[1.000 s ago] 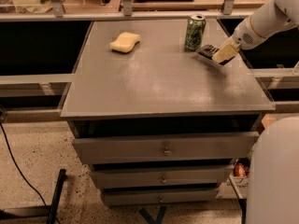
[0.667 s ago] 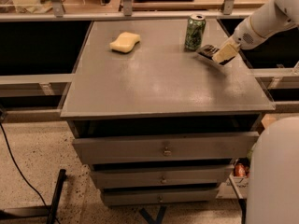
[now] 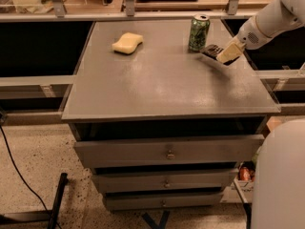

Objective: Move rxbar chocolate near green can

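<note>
Rxbar chocolate point(image 3: 211, 50) is at the gripper point(image 3: 227, 55), just beside green can point(image 3: 198, 32)

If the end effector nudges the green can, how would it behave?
The green can stands upright on a narrow base, so it would probably tip, then roll. The end effector, at the rxbar chocolate beside it, likely needs little force.

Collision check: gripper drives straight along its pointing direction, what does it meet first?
The gripper, right of the green can, points down-left: first the rxbar chocolate at its tip, then the table top. The can looks just off that line; depth unclear.
</note>
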`<move>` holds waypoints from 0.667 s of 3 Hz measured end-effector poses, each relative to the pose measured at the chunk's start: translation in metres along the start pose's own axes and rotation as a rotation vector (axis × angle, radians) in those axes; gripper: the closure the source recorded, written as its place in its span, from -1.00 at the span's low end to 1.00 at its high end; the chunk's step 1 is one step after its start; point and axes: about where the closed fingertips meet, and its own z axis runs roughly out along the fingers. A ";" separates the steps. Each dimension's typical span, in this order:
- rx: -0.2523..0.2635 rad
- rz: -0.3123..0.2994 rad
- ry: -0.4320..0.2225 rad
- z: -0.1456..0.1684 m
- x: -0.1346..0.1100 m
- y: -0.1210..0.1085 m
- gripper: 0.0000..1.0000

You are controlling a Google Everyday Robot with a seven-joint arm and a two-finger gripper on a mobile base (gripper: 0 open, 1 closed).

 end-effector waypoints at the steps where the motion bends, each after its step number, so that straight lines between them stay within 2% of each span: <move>1: 0.001 0.003 -0.002 0.001 -0.003 -0.001 -0.28; 2: -0.001 0.008 0.000 0.006 -0.004 -0.002 -0.74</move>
